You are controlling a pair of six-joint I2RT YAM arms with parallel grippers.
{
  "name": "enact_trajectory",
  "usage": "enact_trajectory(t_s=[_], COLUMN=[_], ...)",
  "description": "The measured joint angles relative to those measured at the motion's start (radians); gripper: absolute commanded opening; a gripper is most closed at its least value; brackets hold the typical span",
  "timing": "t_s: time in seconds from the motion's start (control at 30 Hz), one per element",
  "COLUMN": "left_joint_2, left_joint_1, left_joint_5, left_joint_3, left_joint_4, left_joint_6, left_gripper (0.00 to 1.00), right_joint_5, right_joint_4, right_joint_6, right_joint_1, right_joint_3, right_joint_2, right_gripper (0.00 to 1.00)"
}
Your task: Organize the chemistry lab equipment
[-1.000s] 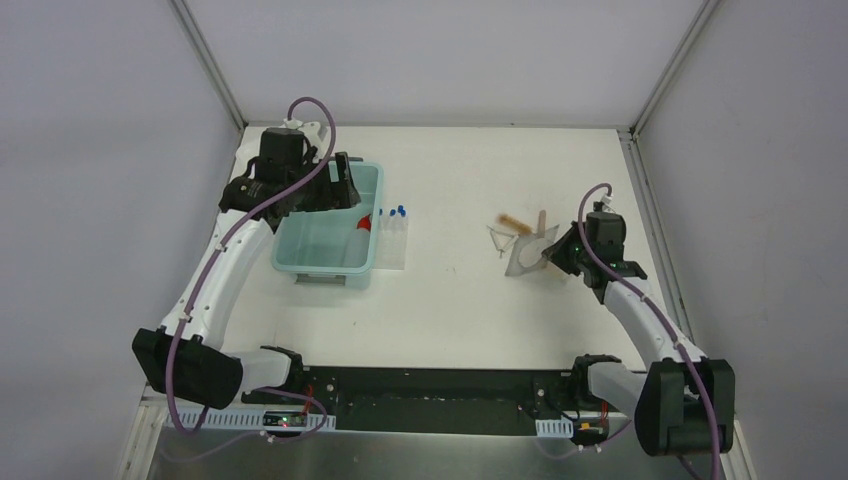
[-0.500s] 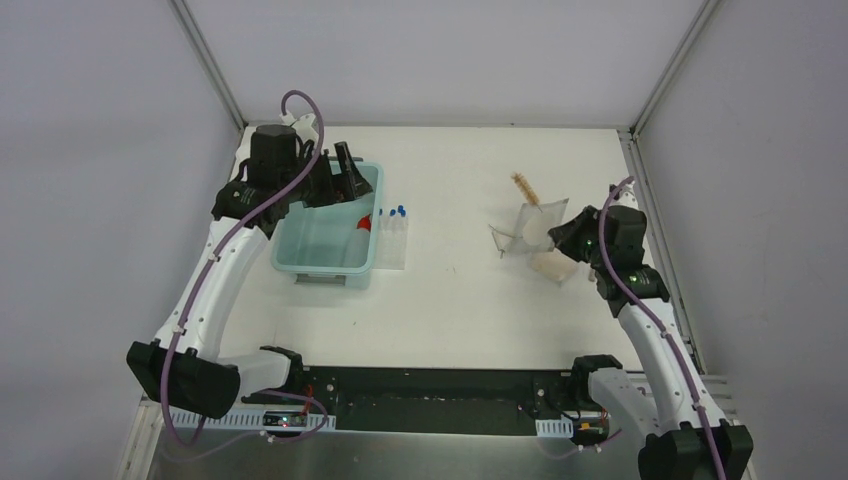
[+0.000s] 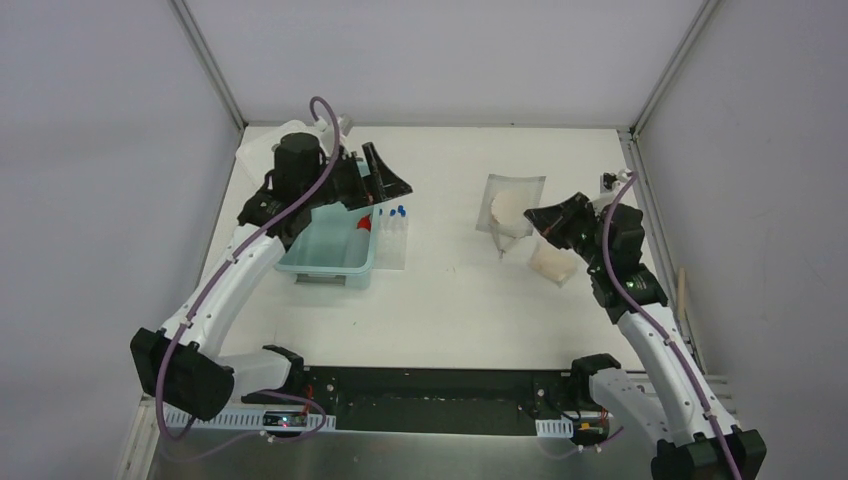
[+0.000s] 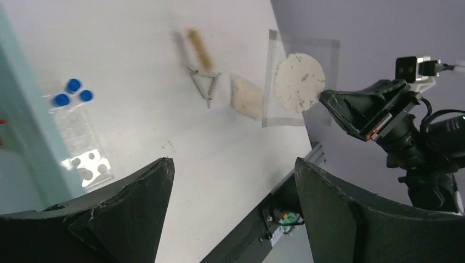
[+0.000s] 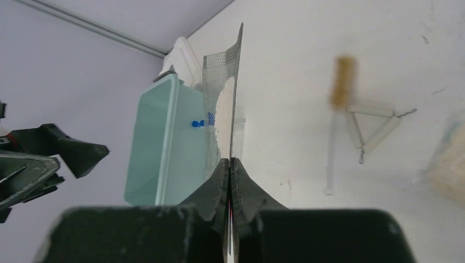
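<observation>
Wire gauze square, white disc at its centre, is lifted off the counter, well to the right of the teal bin. Right pincer is clamped on one edge of it; the wrist view shows the sheet edge-on and upright, jaws pressed together over the mesh.

Left pincer hangs over the bin's far right corner with its jaws apart and nothing between them.

Tube rack with blue-capped tubes stands just right of the bin. Squeeze bottle lies inside the bin, near its right wall. Brush and clay triangle lie on the counter further right, under the gauze.

Step in hand, as I read it: hand the gauze over to the left pincer.
- Thin sheet held by one edge will likely pivot, so move slowly and keep the clamp firm.
- Pass above the tube caps, not through them.
- Left arm is coming to take the gauze; meet it.
- After the handover, tip the sheet flat, lower it clear of the bottle, and release it low.
</observation>
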State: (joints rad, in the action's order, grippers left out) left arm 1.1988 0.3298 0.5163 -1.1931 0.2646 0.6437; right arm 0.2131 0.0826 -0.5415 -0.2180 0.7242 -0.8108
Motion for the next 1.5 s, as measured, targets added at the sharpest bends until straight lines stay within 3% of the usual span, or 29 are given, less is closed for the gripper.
enact_trajectory(t_s=[0.27, 0.8, 1.2, 1.3, 1.5], left_joint_2=[0.123, 0.149, 0.181, 0.208, 0.235], left_joint_1=[0.143, 0.147, 0.194, 0.208, 0.215], left_joint_5=[0.059, 0.086, 0.183, 0.189, 0.192], left_joint_3=[0.035, 0.047, 0.047, 0.047, 0.045], left_joint_4=[-0.244, -0.388, -0.594, -0.604, -0.606], left_joint_6=[0.137, 0.193, 0.287, 0.299, 0.32], left_gripper=[0.83, 0.84, 0.84, 0.77, 0.29], right_joint_5=[-0.014, -0.058, -0.027, -0.019, -0.013], right_joint_4=[-0.124, -0.245, -0.349, -0.365, -0.386], right_joint_6=[-0.066, -0.157, -0.218, -0.23, -0.235], right_joint_1=[-0.109, -0.154, -0.172, -0.184, -0.199], right_joint_3=[-0.002, -0.024, -0.035, -0.035, -0.035], right_joint_2=[0.0, 0.103, 0.069, 0.055, 0.046], right_gripper=[0.0, 0.0, 0.0, 0.0, 0.0])
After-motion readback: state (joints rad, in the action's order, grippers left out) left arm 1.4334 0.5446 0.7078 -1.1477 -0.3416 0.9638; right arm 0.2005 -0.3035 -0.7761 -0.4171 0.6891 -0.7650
